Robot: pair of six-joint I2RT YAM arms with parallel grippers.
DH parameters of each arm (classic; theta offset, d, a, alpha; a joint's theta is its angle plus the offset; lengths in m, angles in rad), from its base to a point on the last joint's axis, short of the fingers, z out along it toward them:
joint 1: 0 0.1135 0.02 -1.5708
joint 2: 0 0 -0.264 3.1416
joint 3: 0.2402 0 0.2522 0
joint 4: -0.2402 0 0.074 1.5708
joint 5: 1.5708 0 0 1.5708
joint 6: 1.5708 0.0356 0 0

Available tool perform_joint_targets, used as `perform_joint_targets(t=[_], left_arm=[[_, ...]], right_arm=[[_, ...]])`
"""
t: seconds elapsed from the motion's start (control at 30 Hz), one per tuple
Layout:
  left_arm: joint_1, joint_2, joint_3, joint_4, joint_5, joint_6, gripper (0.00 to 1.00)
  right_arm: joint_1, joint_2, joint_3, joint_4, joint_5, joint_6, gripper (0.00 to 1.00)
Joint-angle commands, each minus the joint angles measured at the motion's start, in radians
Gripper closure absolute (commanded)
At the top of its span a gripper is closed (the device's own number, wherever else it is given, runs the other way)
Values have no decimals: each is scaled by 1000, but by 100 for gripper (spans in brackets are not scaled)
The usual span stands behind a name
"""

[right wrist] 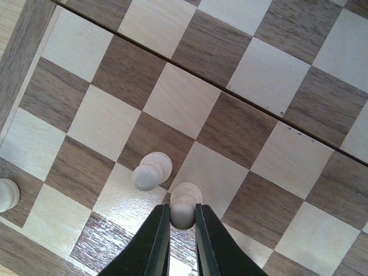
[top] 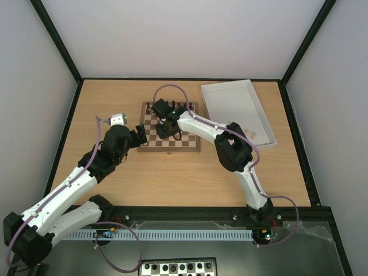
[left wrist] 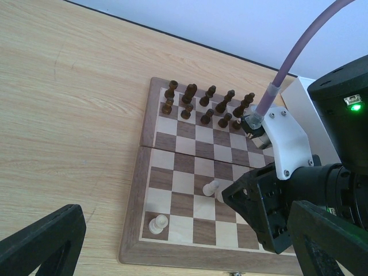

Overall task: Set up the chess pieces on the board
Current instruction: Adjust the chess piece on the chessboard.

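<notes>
The wooden board (top: 150, 144) lies mid-table, with dark pieces (left wrist: 198, 100) in its two far rows. My right gripper (right wrist: 182, 214) is shut on the round head of a pale pawn (right wrist: 185, 198), which stands on the board. A second pale pawn (right wrist: 152, 171) stands just to its left, close but apart from the fingers. A pale piece (left wrist: 157, 223) sits on the near left corner square. My left gripper (left wrist: 187, 236) hangs open over the board's near left edge, holding nothing. In the top view it (top: 138, 133) sits at the board's left side, with the right gripper (top: 168, 127) over the board.
A white rectangular tray (top: 261, 112) lies to the right of the board. A black-and-white checkered board (top: 178, 267) shows at the bottom edge, below the arm bases. The right arm's wrist and purple cable (left wrist: 287, 69) reach over the board's right half.
</notes>
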Motion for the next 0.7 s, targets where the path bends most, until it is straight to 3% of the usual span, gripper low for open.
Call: perform_joint_targets(t=[0.0, 0.67], left_arm=[[5, -10, -15, -9, -17, -1, 1], [7, -10, -22, -3, -10, -1, 1]], right_arm=[[8, 3, 11, -59, -2, -3, 88], [31, -75, -117, -36, 22, 13, 89]])
